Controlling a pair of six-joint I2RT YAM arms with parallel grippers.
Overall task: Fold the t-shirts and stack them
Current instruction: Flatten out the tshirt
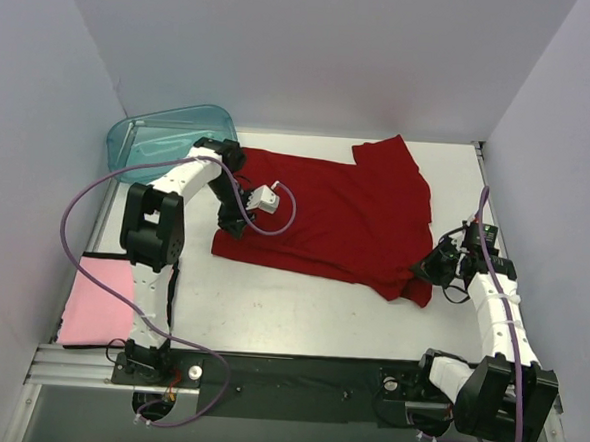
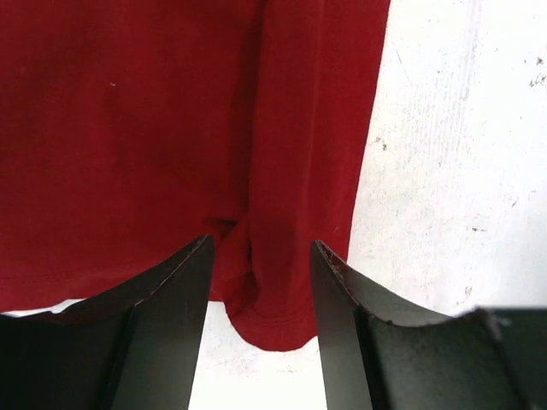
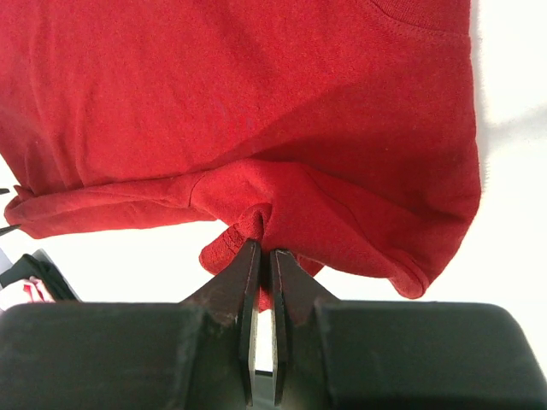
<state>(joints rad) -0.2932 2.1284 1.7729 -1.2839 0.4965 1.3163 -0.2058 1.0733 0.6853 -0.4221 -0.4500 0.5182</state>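
Nearest to me on the left, the pale pink t-shirt (image 1: 94, 309), soft and plain, lies folded into a flat rectangle at the near left edge of the white table (image 1: 299, 311), partly under the left arm. On the near right, my right gripper (image 1: 434, 267) sits low at the near right corner of the soft, short-sleeved dark red t-shirt (image 1: 346, 209). In the right wrist view its jaws are clenched on a small bunched fold of that cloth (image 3: 256, 218), with the fabric puckering up just ahead of the tips. A little further in on the left, my left gripper (image 1: 230, 222) is down over the shirt's near left corner. The left wrist view shows its black fingers (image 2: 184, 282) standing well apart, released, with the hemmed corner of red cloth lying loose on the table between them. Beyond both grippers the dark red t-shirt lies spread over the middle of the table, wrinkled, one sleeve reaching toward the far edge. In the far left corner stands the translucent teal plastic tub (image 1: 155, 137), just beside the shirt's far left end.
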